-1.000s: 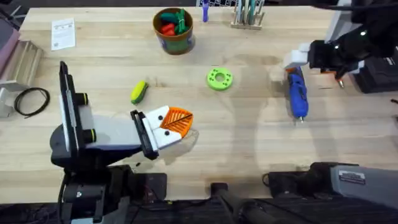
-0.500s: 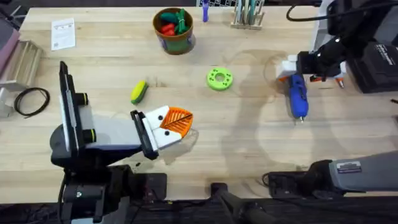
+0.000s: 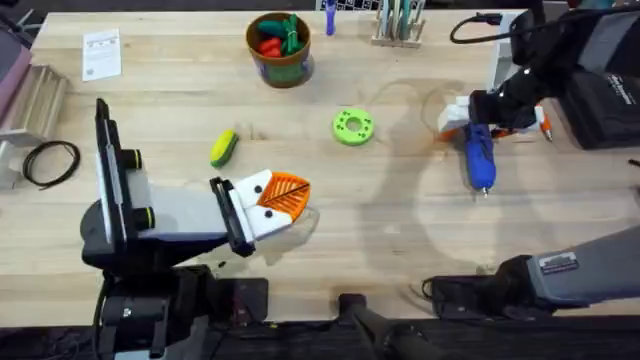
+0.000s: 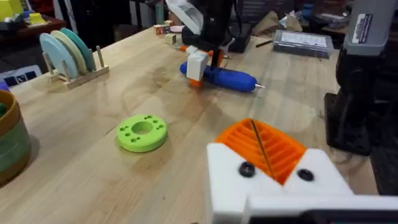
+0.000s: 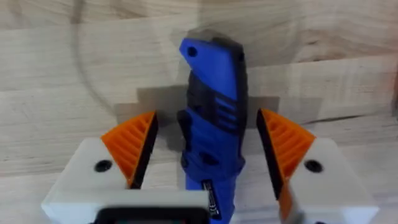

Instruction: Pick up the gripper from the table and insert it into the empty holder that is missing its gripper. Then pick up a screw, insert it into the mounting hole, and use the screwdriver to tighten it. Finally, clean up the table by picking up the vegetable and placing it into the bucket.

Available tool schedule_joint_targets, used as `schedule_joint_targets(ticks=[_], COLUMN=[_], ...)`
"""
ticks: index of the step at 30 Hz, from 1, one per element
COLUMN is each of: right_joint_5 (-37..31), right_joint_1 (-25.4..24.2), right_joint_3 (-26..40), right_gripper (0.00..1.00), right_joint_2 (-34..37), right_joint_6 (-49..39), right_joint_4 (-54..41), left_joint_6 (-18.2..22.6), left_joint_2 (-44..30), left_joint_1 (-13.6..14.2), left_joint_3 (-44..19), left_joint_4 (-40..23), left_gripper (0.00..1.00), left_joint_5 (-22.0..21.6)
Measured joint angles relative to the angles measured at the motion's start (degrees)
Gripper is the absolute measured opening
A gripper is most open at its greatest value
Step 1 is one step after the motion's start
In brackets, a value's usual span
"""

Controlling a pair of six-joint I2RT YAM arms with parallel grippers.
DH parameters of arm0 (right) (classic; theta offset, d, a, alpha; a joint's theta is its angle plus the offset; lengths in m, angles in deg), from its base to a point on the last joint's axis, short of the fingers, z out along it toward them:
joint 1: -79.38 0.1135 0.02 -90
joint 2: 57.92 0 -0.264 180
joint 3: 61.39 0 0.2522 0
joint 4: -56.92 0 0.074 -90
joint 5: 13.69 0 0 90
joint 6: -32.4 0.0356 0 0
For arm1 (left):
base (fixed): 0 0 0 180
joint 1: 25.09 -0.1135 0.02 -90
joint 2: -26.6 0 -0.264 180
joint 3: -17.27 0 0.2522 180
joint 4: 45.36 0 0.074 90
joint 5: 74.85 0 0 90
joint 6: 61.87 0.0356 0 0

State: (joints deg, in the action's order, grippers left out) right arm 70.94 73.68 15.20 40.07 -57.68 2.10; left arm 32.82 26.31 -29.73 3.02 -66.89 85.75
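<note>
The blue screwdriver (image 3: 479,155) lies on the right side of the table, tip toward the front edge. My right gripper (image 3: 463,117) is open over its rear end, and its orange pads (image 5: 134,146) stand on either side of the blue body (image 5: 211,118) without touching it. My left gripper (image 3: 278,198) rests low at centre left with its pads (image 4: 273,149) pressed together, shut on nothing I can see. The yellow-green vegetable (image 3: 223,147) lies just behind it. The bucket (image 3: 279,48) stands at the back with red and green toys inside. The small orange gripper block is out of view.
A green disc (image 3: 352,126) with holes lies mid-table. A rack of plates (image 3: 400,20) stands at the back, a black box (image 3: 610,100) at the right edge, and a slim orange tool (image 3: 544,126) beside it. A paper card (image 3: 102,52) and a black cable (image 3: 50,160) lie far left.
My right gripper has moved left and down onto the rear end of the screwdriver and now straddles it. The left arm and the other things have not moved.
</note>
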Motion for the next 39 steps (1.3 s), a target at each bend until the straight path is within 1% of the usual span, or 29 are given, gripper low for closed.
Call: schedule_joint_targets(ticks=[5,7,9,11,13,15,16,17,27,30,34,39], right_joint_5=[0.01,0.02,0.02,-0.10,-0.49,-0.85,-0.75,-0.63,-0.66,-0.61,-0.61,-0.19], right_joint_1=[-0.02,-0.02,-0.02,-0.02,-0.02,-0.08,-0.15,-0.22,-0.22,-0.22,-0.19,0.47], right_joint_3=[0.00,0.00,0.00,0.00,0.00,0.00,0.00,0.00,0.01,1.19,6.26,16.31], right_gripper=[0.959,0.913,0.827,0.647,0.352,0.086,0.030,0.018,0.023,0.023,0.023,0.023], right_joint_2=[0.28,0.28,0.27,0.26,0.26,0.33,0.39,0.41,0.44,0.44,0.44,0.10], right_joint_6=[0.00,0.00,-0.02,-0.37,-0.39,-0.42,-0.18,-0.17,-0.20,-0.17,0.96,4.25], right_joint_4=[0.31,0.26,0.16,0.11,0.20,0.15,0.15,0.20,0.37,-1.51,-5.49,-8.27], left_joint_6=[0.00,0.00,0.00,0.00,0.00,0.00,0.00,0.00,0.00,0.00,0.00,0.00], left_joint_2=[-0.01,-0.02,-0.02,-0.02,-0.02,-0.02,-0.02,-0.02,-0.02,-0.02,-0.02,-0.02], left_joint_1=[0.00,0.00,0.00,0.00,0.00,0.00,0.00,0.00,0.00,0.00,0.00,0.00], left_joint_3=[0.00,0.00,0.00,0.00,0.00,0.00,0.00,0.00,0.00,0.00,0.00,0.00], left_joint_4=[0.01,0.00,0.00,0.00,0.02,0.00,0.02,0.00,0.00,0.02,0.00,0.00], left_gripper=[0.015,0.015,0.015,0.015,0.015,0.015,0.015,0.014,0.014,0.015,0.015,0.014], left_joint_5=[-0.01,0.00,0.00,-0.01,-0.02,-0.01,-0.02,0.00,-0.02,0.00,0.00,0.00])
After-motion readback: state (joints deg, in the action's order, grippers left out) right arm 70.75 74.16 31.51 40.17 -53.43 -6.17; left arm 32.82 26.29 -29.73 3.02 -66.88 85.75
